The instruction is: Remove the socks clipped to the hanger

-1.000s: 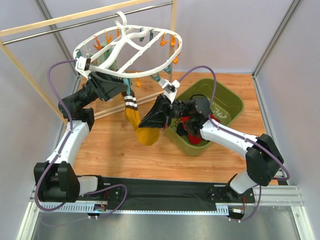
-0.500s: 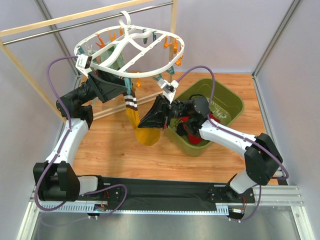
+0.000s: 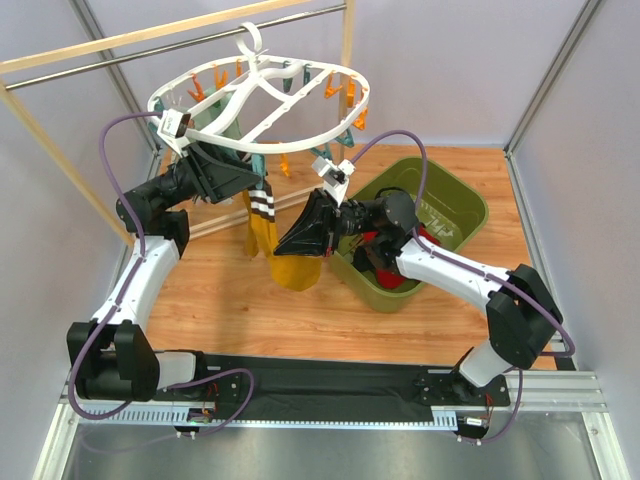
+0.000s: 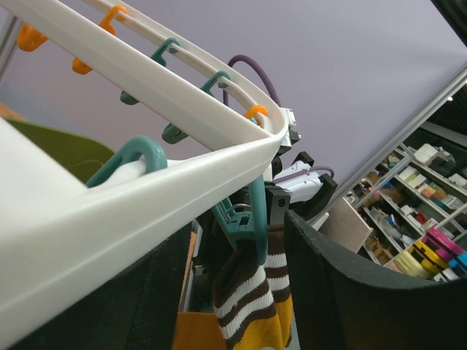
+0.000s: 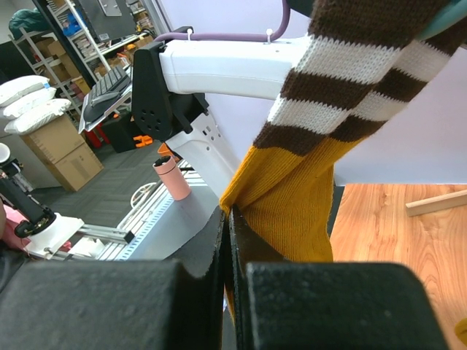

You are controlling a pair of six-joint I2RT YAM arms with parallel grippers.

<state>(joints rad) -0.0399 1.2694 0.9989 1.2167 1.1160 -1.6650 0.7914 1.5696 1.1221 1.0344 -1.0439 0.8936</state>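
1. Progress: red and black socks [image 3: 385, 268] lie in the green bin [image 3: 470, 205], which stands on the desk [image 3: 220, 290] below the hanger [image 3: 243, 92] and to its right. So the task looks well along.
2. Left to do: two mustard socks [image 3: 292, 268] with brown-and-white cuffs hang together beneath the hanger's middle, pinned by a teal clip [image 4: 244, 219]. A pale green cloth also hangs at the hanger's left; the other clips I can see carry nothing, though some are hidden behind the hanger's frame.
3. Left gripper [image 3: 250, 182]: raised just under the hanger, its fingers [image 4: 343, 292] apart, one on each side of the teal clip and cuffs. I cannot tell whether they touch the clip.
4. Right gripper [image 3: 290, 245]: below the hanger, its fingers [image 5: 182, 292] pressed together on the mustard part of a sock.
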